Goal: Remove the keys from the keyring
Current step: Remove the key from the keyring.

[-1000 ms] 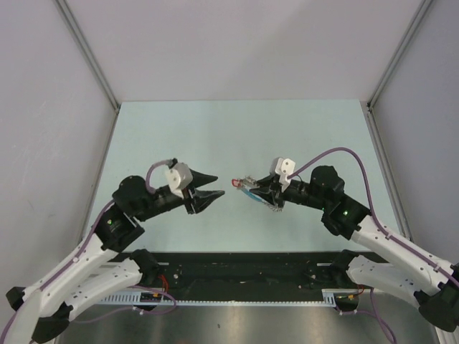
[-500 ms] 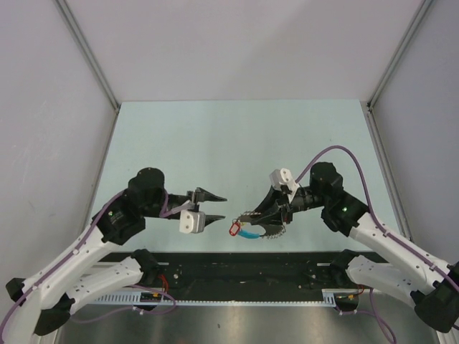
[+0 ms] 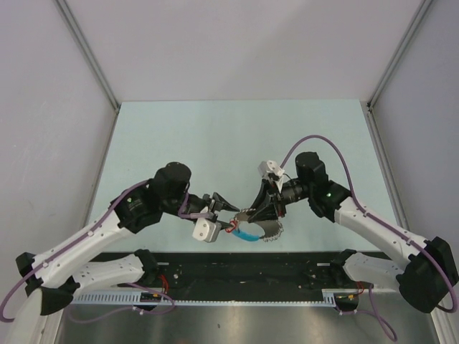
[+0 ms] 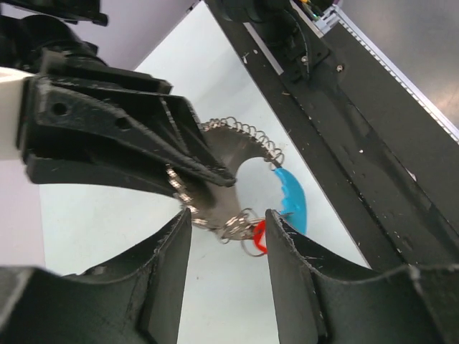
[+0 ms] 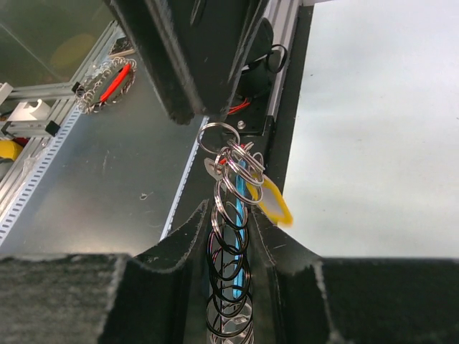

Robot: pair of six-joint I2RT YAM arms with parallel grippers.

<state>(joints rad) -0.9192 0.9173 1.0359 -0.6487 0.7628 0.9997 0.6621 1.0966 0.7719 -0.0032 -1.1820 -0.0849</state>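
The keyring (image 3: 267,231) hangs from the right pincer (image 5: 229,209), which is clamped hard on its silvery links. The floppy loop dangles right at the near edge of the tabletop (image 3: 215,136), with its blue arc (image 4: 290,201) bulging out to one side. The key (image 4: 259,235), just a tiny red head from here with its blade too small to make out, sits at the low end of a cluster of small rings. The left pincer (image 4: 228,215) is open, its 2 fingers either side of that cluster and nothing gripped yet. Here is the danger as I judge it: the red head lies close to 1 finger rather than centred, so a squeeze now could catch the small rings instead. A pull would then drag the whole loop, not the key. That same finger could also nudge the key aside, and on links this loose it would simply swing out of the gap. A hard tug might slide the links through the right pincer's grip, and a drop from here looks likely to land on the black rail below the tabletop edge, an awkward place to recover it from. The 2 pincer tips are also very near each other, so any further advance risks a knock between them.
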